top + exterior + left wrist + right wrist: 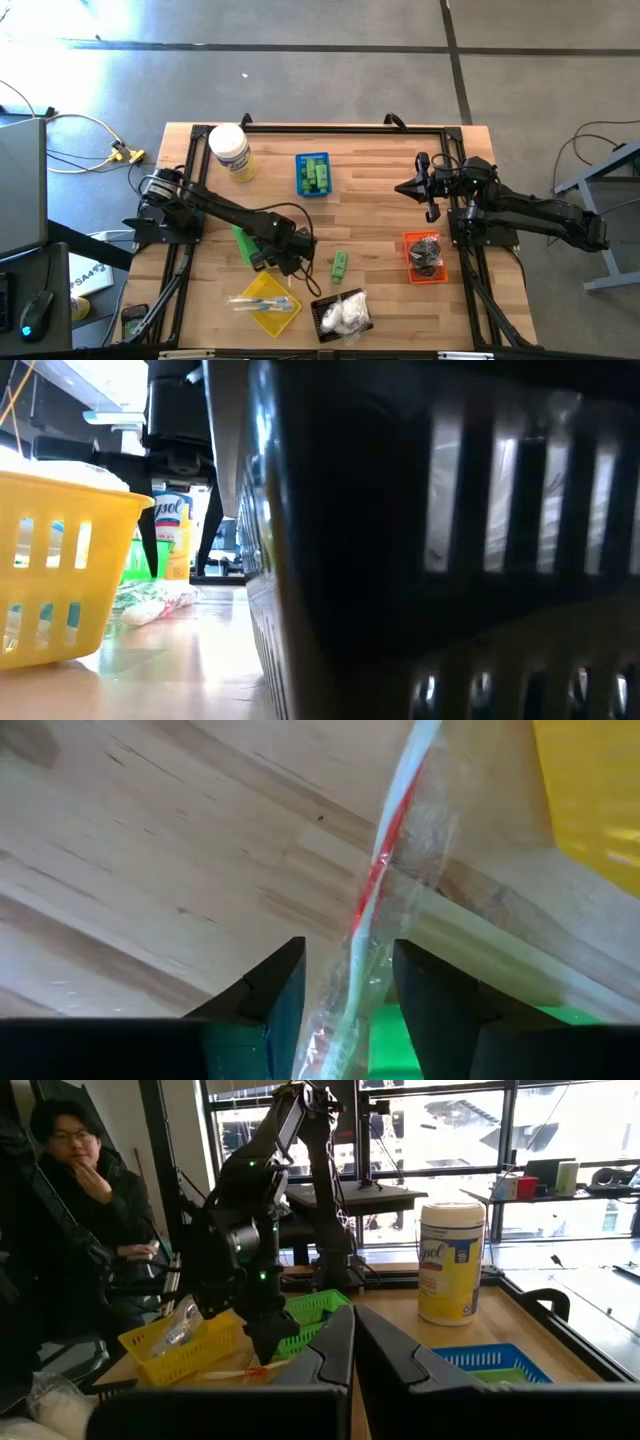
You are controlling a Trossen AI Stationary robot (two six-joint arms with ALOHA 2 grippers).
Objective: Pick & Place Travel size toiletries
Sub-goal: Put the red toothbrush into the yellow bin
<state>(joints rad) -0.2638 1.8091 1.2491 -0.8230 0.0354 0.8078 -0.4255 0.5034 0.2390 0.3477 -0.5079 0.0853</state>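
Observation:
My left gripper [290,267] [350,995] hangs fingers down just beyond the yellow basket [262,286], part open over a thin white-and-red stick in clear wrap [385,860] [235,1374]. More pale sticks [266,303] lie in the yellow basket. One bright green bottle [340,265] lies on the bare wood. Others sit in the blue basket [312,173]. White packets [346,314] fill the black basket, and small black pieces [424,252] fill the orange one. My right gripper [410,187] [352,1335] waits shut over the table's right side. My left gripper has the wrapped stick under the gap between its two fingers [275,995], near one end [352,965], lying across it. The fingers come from above, pointing down. The stick reaches out about level under the fingertips [265,1362]. Whether it rests on the table I cannot tell.
A green basket [243,244] lies partly under the left arm. The big white jar with a yellow label [230,150] stands at the far left. The black basket's wall [450,540] fills most of the low view. A person [70,1170] sits beyond the table.

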